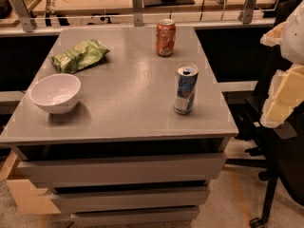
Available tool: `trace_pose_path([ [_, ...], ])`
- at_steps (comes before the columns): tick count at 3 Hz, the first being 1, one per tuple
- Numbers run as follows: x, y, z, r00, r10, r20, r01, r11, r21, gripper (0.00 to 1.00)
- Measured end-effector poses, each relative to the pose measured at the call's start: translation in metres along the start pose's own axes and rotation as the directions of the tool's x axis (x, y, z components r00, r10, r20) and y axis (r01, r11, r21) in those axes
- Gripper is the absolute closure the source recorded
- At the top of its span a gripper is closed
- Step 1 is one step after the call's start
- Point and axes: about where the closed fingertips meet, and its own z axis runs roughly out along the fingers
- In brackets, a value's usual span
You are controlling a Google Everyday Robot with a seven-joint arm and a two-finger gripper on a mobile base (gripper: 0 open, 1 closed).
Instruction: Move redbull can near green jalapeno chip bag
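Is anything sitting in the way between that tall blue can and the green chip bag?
Nothing visible. Bare tabletop runs from the redbull can to the green jalapeno chip bag; the orange can stands farther back, the white bowl nearer the front, both off that line. The gripper hangs beyond the table's right edge.
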Motion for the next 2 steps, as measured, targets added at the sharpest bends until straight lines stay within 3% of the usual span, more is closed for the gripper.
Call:
trace_pose_path([
  [1,-0.001,0.0,0.0,1.0,0.001,0.003,-0.001,1.0,0.002,0.0],
  [2,-0.016,-0.002,0.017,0.997,0.044,0.07,-0.043,0.999,-0.013,0.0],
])
